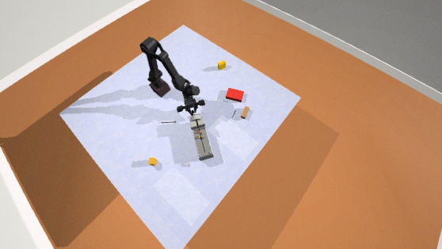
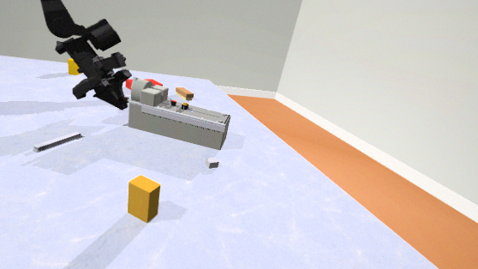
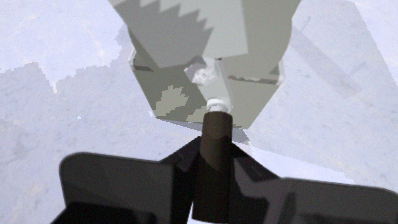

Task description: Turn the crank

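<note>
One dark handle (image 3: 215, 165) sits clamped inside the tool (image 3: 212, 200).

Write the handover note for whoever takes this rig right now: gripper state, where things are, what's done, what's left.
Gripper: shut on the dark crank handle, at the end of the grey machine nearest the arm.
Slide: red pointer sits on the top rail near the crank end; brass marks are just beyond it, toward the far end. They look close but not level.
Done: handle grasped, cranking under way.
Left: keep turning until the pointer is level with the marks, then open the fingers and release.
</note>
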`<state>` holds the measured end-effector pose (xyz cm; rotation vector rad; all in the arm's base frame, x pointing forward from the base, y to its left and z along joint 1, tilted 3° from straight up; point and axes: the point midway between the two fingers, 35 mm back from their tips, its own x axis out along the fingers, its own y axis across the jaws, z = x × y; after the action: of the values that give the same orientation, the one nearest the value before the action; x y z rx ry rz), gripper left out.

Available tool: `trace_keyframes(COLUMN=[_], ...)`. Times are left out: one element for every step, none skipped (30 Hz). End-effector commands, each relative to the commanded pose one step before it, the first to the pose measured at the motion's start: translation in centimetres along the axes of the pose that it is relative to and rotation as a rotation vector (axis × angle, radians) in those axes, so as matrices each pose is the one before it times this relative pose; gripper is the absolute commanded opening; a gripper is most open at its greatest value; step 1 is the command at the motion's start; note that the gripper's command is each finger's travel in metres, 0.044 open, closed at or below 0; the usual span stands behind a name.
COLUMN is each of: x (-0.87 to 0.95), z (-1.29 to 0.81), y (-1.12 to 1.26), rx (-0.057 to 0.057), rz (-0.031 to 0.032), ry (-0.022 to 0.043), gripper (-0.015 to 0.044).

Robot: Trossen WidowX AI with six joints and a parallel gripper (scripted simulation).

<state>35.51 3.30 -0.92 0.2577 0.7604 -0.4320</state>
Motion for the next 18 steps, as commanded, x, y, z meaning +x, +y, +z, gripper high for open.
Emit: trace_keyframes(x=[-0.25, -0.064, -0.069, -0.076, -0.059, -0.07, -0.085, -0.092, -0.095, -0.099, -0.104, -0.109, -0.114, -0.12, -0.124, -0.128, -0.131, -0.133], z=[0.23, 0.07, 0.077, 0.081, 0.061, 0.073, 0.087, 0.095, 0.099, 0.103, 0.107, 0.111, 0.115, 0.121, 0.124, 0.127, 0.13, 0.13], y=[-0.89, -0.102, -0.101, -0.108, -0.076, -0.085, -0.095, -0.091, -0.083, -0.076, -0.071, -0.065, -0.06, -0.053, -0.044, -0.034, -0.024, -0.014], rx=[-0.0017, -0.0001, -0.0001, -0.0001, 0.0, 0.0, 0.0, 0.0, 0.0, 0.0, 0.0, 0.0, 0.0, 0.0, 0.0, 0.0, 0.0, 0.0], rz=[-0.01537, -0.00005, -0.00005, -0.00005, -0.00004, -0.00004, -0.00005, -0.00004, -0.00004, -0.00004, -0.00003, -0.00003, -0.00003, -0.00002, -0.00002, -0.00001, -0.00001, 0.0], ry=[-0.00318, -0.00002, -0.00002, -0.00002, -0.00001, -0.00002, -0.00002, -0.00002, -0.00002, -0.00002, -0.00002, -0.00002, -0.00002, -0.00002, -0.00002, -0.00002, -0.00002, -0.00002], gripper=[0.0, 0.0, 0.0, 0.0, 0.0, 0.0, 0.0, 0.0, 0.0, 0.0, 0.0, 0.0, 0.0, 0.0, 0.0, 0.0, 0.0, 0.0])
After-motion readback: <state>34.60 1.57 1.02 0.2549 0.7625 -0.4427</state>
